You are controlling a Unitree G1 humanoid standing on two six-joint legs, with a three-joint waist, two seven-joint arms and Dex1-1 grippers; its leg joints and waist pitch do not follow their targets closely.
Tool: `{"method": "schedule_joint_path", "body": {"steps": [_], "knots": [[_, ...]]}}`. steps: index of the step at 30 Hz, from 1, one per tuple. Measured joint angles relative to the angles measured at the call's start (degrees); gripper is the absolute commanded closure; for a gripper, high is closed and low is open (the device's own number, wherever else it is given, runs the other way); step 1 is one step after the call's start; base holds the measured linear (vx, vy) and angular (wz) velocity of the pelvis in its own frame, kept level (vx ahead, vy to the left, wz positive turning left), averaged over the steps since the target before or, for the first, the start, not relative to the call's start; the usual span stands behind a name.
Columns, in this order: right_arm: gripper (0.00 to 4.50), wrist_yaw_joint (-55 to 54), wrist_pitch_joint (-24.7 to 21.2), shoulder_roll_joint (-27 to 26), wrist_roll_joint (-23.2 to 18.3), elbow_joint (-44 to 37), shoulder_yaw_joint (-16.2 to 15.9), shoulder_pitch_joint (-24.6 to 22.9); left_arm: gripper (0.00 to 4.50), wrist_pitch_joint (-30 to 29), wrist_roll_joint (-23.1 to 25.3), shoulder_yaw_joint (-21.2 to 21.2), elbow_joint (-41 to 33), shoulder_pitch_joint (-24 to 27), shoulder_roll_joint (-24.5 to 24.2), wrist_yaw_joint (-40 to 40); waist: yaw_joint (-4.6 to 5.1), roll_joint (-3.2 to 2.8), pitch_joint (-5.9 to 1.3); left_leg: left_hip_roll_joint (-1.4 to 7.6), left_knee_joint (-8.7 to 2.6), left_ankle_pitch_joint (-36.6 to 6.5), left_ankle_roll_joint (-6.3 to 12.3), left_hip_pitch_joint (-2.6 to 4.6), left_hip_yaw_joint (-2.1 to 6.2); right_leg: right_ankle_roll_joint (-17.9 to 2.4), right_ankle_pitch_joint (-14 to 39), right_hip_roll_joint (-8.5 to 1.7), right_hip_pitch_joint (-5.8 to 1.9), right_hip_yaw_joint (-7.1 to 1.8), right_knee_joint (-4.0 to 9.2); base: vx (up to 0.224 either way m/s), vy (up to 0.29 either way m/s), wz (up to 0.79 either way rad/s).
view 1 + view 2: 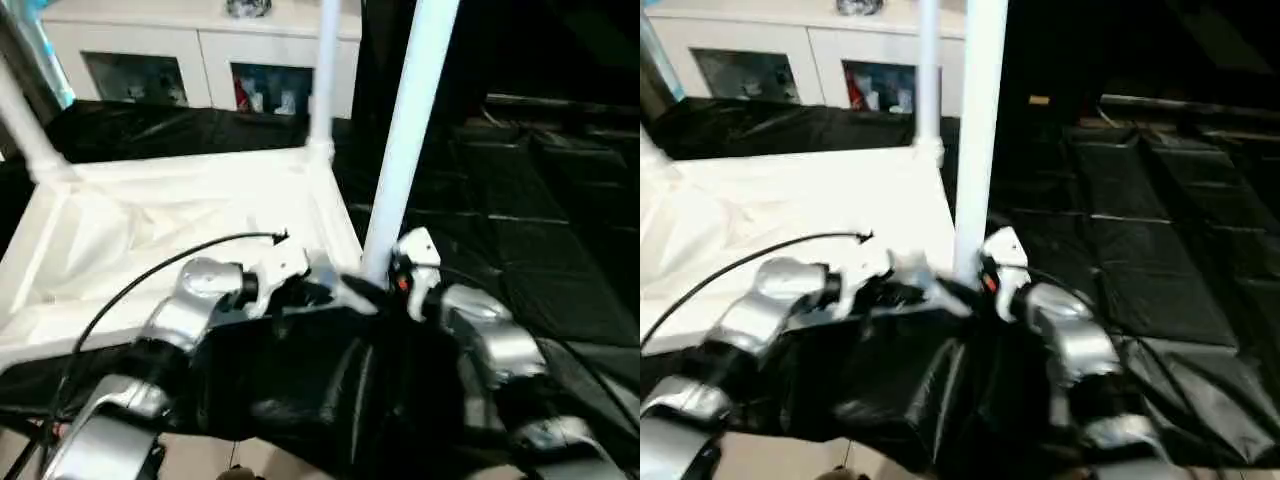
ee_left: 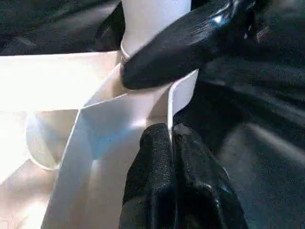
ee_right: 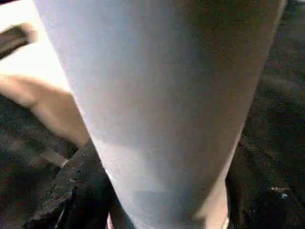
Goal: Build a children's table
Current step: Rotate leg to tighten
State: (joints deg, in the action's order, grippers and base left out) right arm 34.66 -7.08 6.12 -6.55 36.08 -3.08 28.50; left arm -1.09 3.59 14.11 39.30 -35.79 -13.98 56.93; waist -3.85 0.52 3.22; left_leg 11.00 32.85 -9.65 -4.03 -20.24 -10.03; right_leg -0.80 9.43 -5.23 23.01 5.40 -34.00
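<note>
Black sheeting covers the floor (image 1: pixel 520 250), and a white cabinet (image 1: pixel 180 60) with glass-fronted compartments stands at the back. The upturned table top (image 1: pixel 150 230) lies on the sheeting in front of that cabinet, ribbed underside up. 3 legs stand up from its corners: 1 at the far left corner (image 1: pixel 22 125), 1 at the far right corner (image 1: pixel 322 70), and the near right leg (image 1: pixel 405 140) rising from the corner closest to the robot.

The left gripper (image 2: pixel 169 143) is pinched shut on the thin edge wall of the table top just beside that near corner, steadying it. The right gripper (image 1: pixel 400 275) sits at the base of the near right leg, its fingers (image 2: pixel 167 52) wrapped partly around the tube at the socket; I cannot tell whether they grip it or only bracket it.

The near right leg leans a little off the line of the far right one, so it may not be fully seated. Pushing down off-axis could jam it in the socket or tip it out. A sideways shove could also drag the light top from the left pinch, or slide it on the slick sheeting.
</note>
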Motion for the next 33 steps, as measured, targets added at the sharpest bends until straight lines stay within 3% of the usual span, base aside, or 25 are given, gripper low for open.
{"method": "schedule_joint_path", "body": {"steps": [5,10,12,15,18,25,33], "knots": [[1.85,-12.55,-0.09,-4.26,0.22,4.83,3.78,3.75,4.5,-1.4,1.24,-0.32,3.99,-2.87,3.64,-6.58,0.56,-0.15,-0.04,-0.01,0.02,0.0,0.0,0.0,0.02,0.0,0.0,-0.01,-0.07,0.0,0.02,0.0,0.0,0.0],[1.85,-17.84,3.57,-5.73,2.11,8.99,4.41,5.82,4.5,-1.41,1.84,-0.73,5.75,-3.9,5.3,-9.71,0.72,-0.47,-0.2,-0.01,0.01,-0.02,0.0,-0.06,0.02,-0.02,-0.01,-0.01,-0.06,0.01,0.02,0.0,0.0,0.0],[1.29,-17.62,4.5,-5.8,2.06,9.38,4.42,5.81,4.5,-1.13,1.84,-0.82,5.84,-3.89,5.27,-9.5,0.73,-0.58,-0.22,-0.01,-0.04,-0.02,0.01,-0.07,0.02,-0.11,-0.07,0.0,-0.04,0.01,0.02,0.0,0.0,0.0],[1.06,-16.31,4.74,-5.72,2.16,9.37,4.42,5.76,4.5,-0.95,1.83,-0.83,5.84,-3.87,5.09,-8.64,0.81,-0.62,-0.19,0.0,-0.05,-0.02,0.01,-0.1,0.02,-0.3,-0.18,0.0,-0.01,0.03,0.01,0.0,0.0,0.0],[0.85,-12.7,5.11,-4.77,2.75,9.18,3.34,5.55,4.5,-0.09,1.69,-0.85,5.83,-3.74,4.19,-7.05,0.92,-0.62,-0.19,0.0,-0.06,-0.02,0.01,-0.15,0.02,-0.3,-0.18,0.0,0.02,0.03,0.03,0.0,0.0,0.0],[0.85,0.41,6.39,0.5,3.21,6.34,-1.28,3.68,4.5,2.09,0.01,-0.84,2.48,-1.06,0.92,-0.33,1.32,-0.62,-0.18,0.02,-0.18,-0.02,0.01,-0.26,0.02,-0.28,-0.16,0.02,0.13,0.05,0.03,0.0,0.0,0.0],[0.85,18.68,3.79,7.21,0.33,-2.06,-5.01,-0.77,4.5,3.78,-2.75,0.38,-2.09,2.06,-3.52,10.03,0.44,-0.52,-0.12,0.03,-0.15,-0.02,0.02,-0.29,0.0,-0.28,-0.16,0.02,0.14,0.05,0.04,0.0,0.0,0.0]]}}
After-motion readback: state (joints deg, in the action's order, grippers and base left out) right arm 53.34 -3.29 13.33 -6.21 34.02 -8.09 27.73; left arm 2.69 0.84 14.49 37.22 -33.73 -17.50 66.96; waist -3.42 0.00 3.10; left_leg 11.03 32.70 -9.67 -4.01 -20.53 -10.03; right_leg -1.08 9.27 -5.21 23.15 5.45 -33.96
